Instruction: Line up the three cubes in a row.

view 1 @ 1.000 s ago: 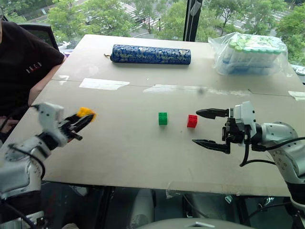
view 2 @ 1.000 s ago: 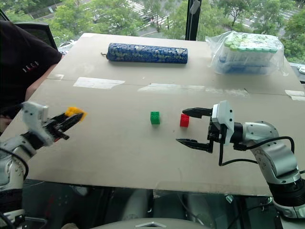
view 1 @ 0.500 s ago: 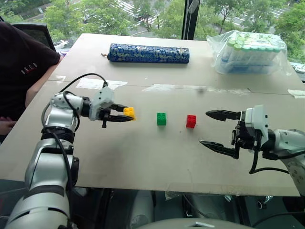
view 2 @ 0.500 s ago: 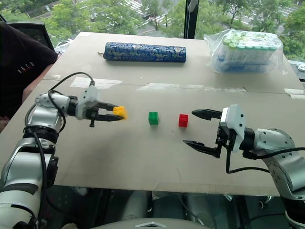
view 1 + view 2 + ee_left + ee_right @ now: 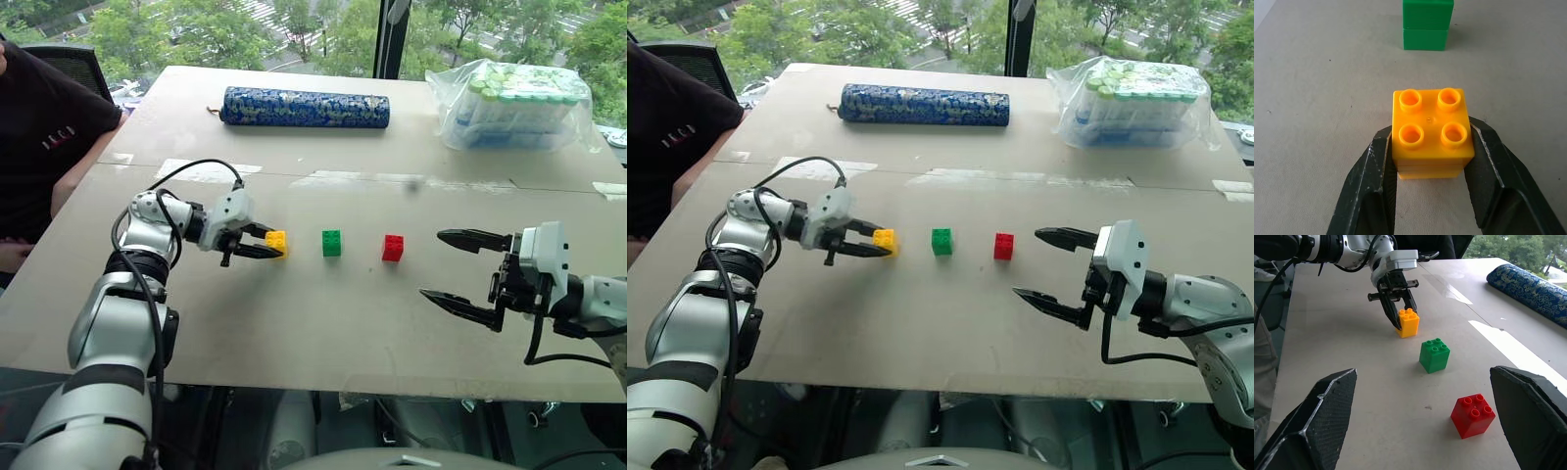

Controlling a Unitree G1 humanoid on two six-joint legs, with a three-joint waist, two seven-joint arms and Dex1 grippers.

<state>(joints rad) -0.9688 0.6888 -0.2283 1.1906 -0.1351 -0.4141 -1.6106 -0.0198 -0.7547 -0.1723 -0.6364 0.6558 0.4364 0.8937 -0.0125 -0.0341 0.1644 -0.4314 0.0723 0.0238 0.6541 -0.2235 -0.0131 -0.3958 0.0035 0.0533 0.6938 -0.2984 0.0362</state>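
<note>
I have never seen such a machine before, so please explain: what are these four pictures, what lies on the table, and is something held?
This is a humanoid robot with two arms, each ending in a two-fingered end effector. Two pictures come from cameras in its head, two from its wrists. On the table lie a green cube, a red cube, a long blue roll and a clear bag of bottles. The left end effector is shut on the yellow cube, beside the green one. The right end effector is open, holding nothing. A person sits at the table's left.
</note>
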